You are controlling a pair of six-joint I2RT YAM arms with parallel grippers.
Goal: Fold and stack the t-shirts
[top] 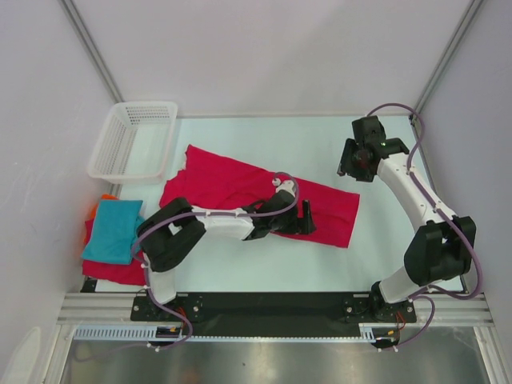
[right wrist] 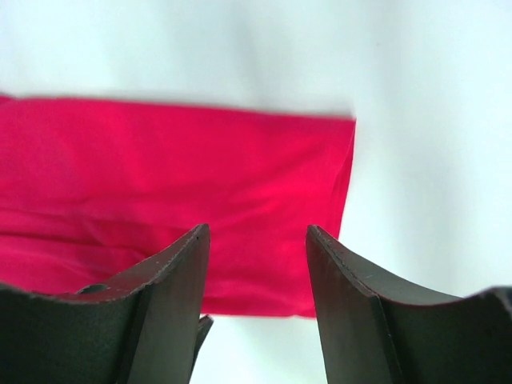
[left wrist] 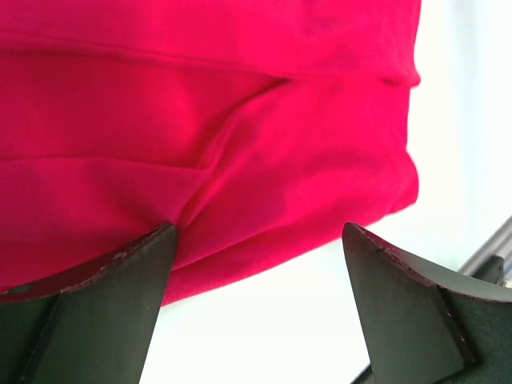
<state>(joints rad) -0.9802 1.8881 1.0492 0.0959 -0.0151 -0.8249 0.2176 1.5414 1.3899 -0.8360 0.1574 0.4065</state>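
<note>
Left gripper (top: 306, 218) and right gripper (top: 344, 166) both released: I would pinch the red shirt (top: 224, 180) at matching hem corners for a square fold

Large crimson t-shirt (top: 232, 184): folded lengthwise into long creased band, lying flat, diagonal across desk (top: 280, 144) centre. Far left, near edge: teal folded shirt (top: 112, 232) atop red shirt (top: 120, 272), orange shirt (top: 102, 200) peeking out beneath.

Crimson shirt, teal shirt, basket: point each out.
crimson shirt (top: 228, 180): top view, flat middle cloth.
teal shirt (top: 114, 230): top view, centre of fold.
basket (top: 110, 148): top view, left mesh wall.
</note>
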